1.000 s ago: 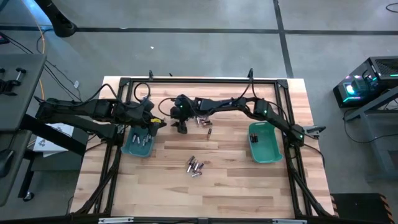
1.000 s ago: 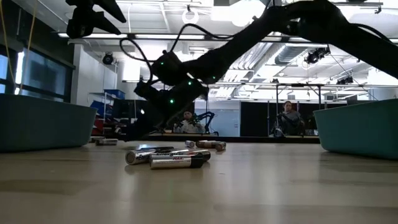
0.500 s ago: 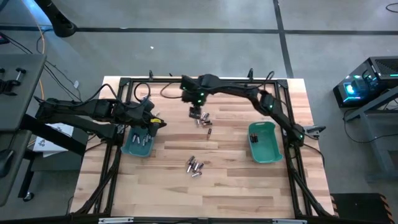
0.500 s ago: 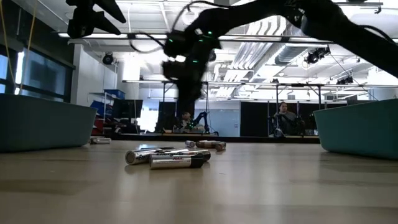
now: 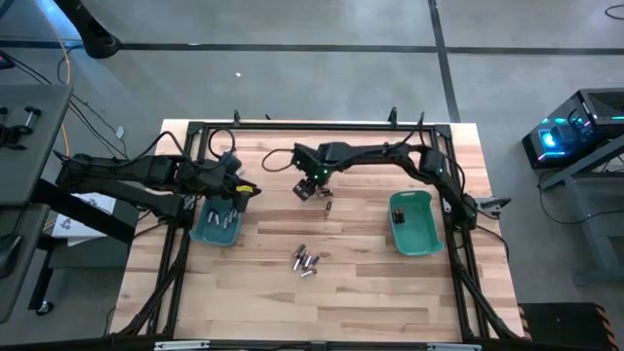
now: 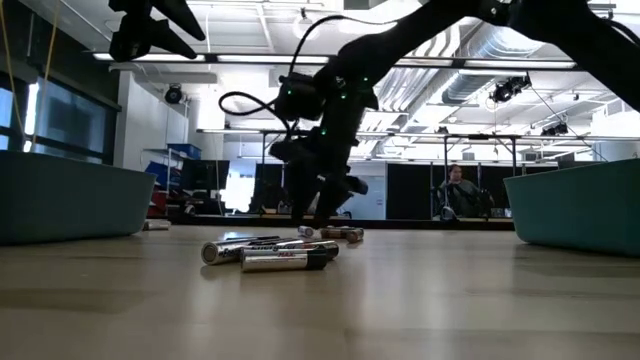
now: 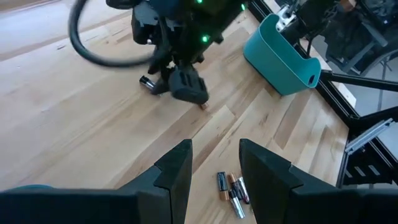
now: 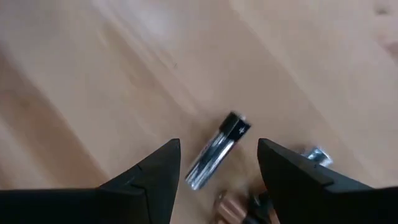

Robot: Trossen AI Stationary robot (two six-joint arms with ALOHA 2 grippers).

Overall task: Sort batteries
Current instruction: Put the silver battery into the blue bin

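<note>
Now my right gripper (image 8: 217, 163) hangs with fingers spread over one battery (image 8: 217, 149) on the table (image 5: 390, 292), ready to pinch it. Farther off, my left gripper (image 7: 214, 165) waits half-spread above the left bin (image 5: 216, 230), holding nothing.

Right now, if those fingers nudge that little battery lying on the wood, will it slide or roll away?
It would probably roll: the battery is a smooth round cylinder lying on its side on the flat table. Its shiny casing looks slippery, so the open right fingers may need to close squarely across it. It looks stiff, unlikely to bend.
</note>
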